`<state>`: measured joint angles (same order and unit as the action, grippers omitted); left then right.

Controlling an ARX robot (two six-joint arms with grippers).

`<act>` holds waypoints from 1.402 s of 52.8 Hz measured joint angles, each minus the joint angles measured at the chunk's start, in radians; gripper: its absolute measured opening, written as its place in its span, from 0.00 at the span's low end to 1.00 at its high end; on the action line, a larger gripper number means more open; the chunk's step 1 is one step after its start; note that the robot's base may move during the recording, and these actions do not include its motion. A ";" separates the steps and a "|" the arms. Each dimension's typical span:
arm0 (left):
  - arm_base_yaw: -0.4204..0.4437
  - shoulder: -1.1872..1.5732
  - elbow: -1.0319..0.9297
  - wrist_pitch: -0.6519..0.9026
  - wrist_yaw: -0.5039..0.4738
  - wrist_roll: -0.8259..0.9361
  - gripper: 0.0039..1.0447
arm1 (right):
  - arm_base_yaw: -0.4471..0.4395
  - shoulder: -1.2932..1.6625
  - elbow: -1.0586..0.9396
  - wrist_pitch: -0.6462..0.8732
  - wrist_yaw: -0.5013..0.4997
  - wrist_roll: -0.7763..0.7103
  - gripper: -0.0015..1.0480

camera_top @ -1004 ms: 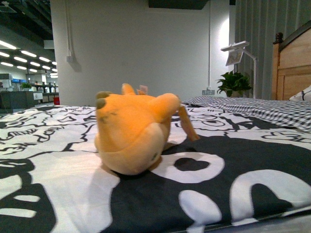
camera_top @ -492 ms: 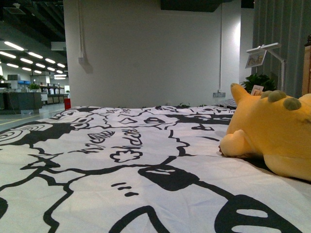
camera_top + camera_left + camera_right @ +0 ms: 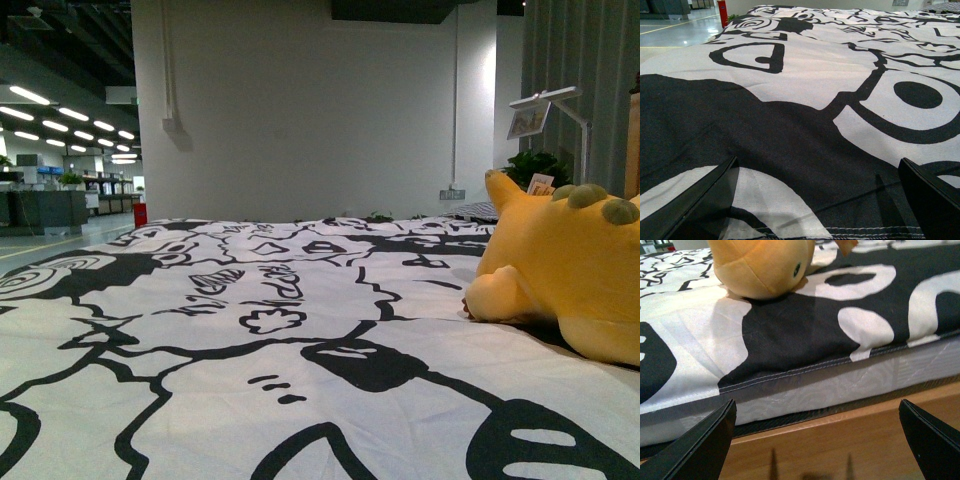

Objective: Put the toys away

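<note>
Left gripper (image 3: 817, 160): jaws spread, empty, over black-and-white patterned bed cover (image 3: 805, 75), just inside its hem; I see no toy ahead. Yellow-orange rounded plush animal (image 3: 760, 265): on cover near hem, rounded end toward right gripper (image 3: 817, 401). Right jaws spread, empty, below hem. I judge right arm nearer.

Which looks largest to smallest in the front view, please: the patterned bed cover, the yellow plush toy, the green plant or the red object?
1. Black-and-white patterned bed cover.
2. Soft yellow-orange plush toy, cropped by the frame edge.
3. Green leafy plant, partly hidden.
4. Small red object, far off, so distance shrinks it.
</note>
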<state>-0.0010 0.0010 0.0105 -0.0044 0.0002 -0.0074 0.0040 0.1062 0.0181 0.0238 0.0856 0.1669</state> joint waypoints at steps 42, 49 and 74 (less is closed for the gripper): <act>0.000 0.000 0.000 0.000 0.000 0.000 0.94 | 0.037 0.956 0.438 0.750 0.054 0.027 0.94; 0.000 0.000 0.000 0.000 0.000 0.000 0.94 | 0.087 1.069 0.506 0.817 0.095 -0.025 0.94; 0.000 0.000 0.000 0.000 0.000 0.000 0.94 | 0.177 1.220 0.571 0.970 0.140 -0.187 0.94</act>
<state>-0.0010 0.0010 0.0105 -0.0044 -0.0002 -0.0074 0.1814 1.3262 0.5892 0.9939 0.2256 -0.0200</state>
